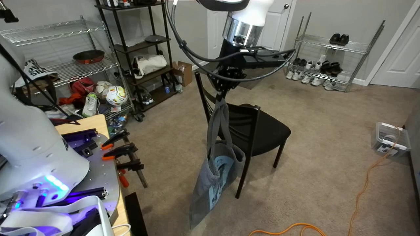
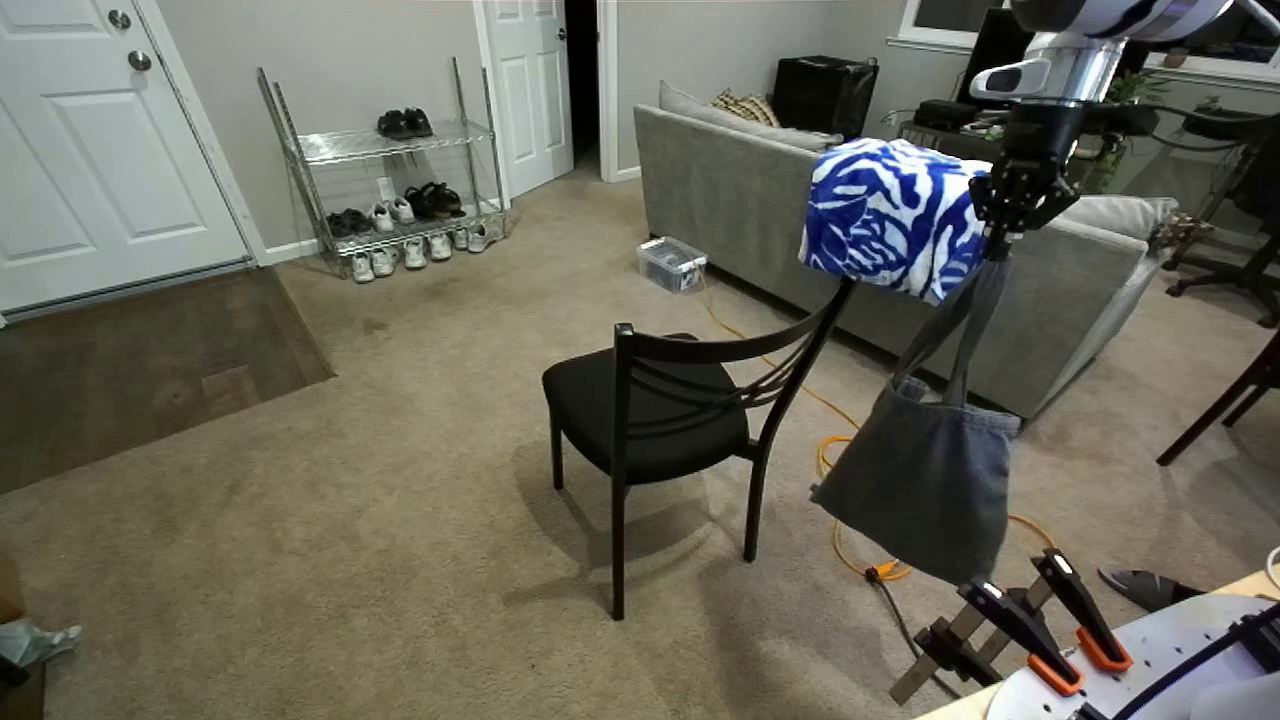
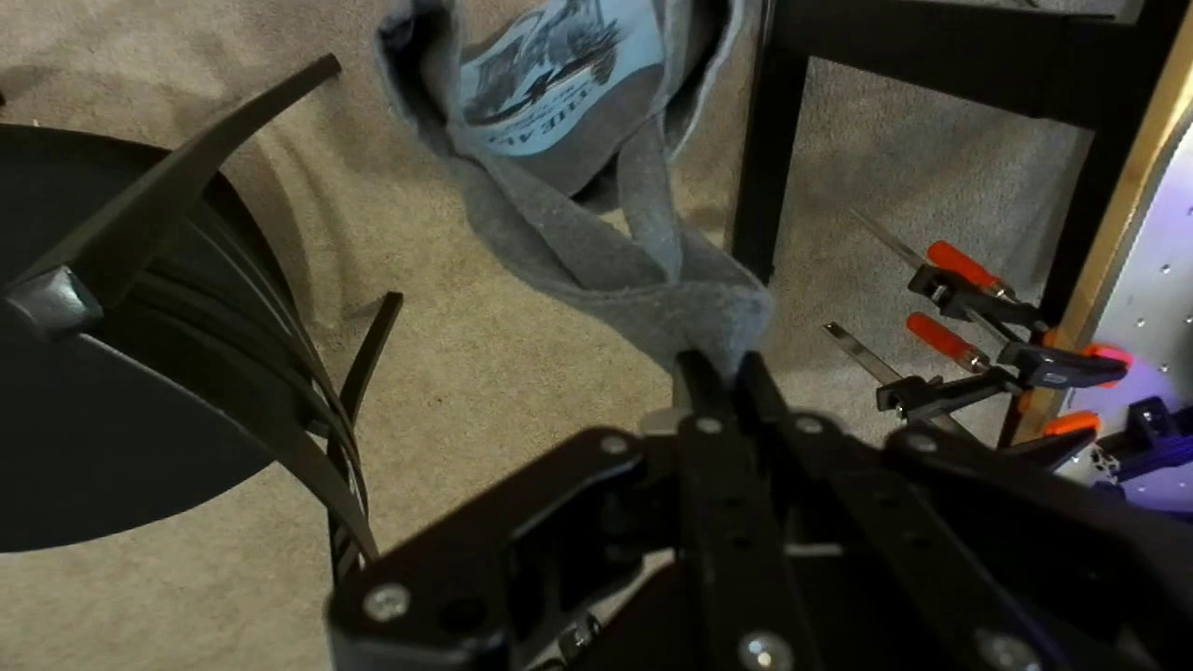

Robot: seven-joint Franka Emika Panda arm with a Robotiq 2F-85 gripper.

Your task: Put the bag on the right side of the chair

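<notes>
My gripper (image 1: 221,95) is shut on the straps of the grey-blue cloth bag (image 1: 201,193). The bag hangs down limp, with a light blue print on one face. In an exterior view the gripper (image 2: 997,245) and bag (image 2: 925,480) are to the right of the chair (image 2: 590,405), apart from it. In an exterior view the bag overlaps the backrest of the black chair (image 1: 270,132). In the wrist view the strap (image 3: 690,312) is pinched between the fingertips (image 3: 722,368); the chair seat (image 3: 102,410) and backrest lie to the left. The bag's lower part is cut off there.
A table edge with several clamps (image 2: 1020,620) is near the bag's bottom. A grey sofa (image 2: 720,180) with a blue-white cloth (image 2: 890,215) stands behind. An orange cord (image 1: 364,183) and a plastic box (image 1: 390,139) are on the floor. Shelves (image 1: 144,49) stand at the wall.
</notes>
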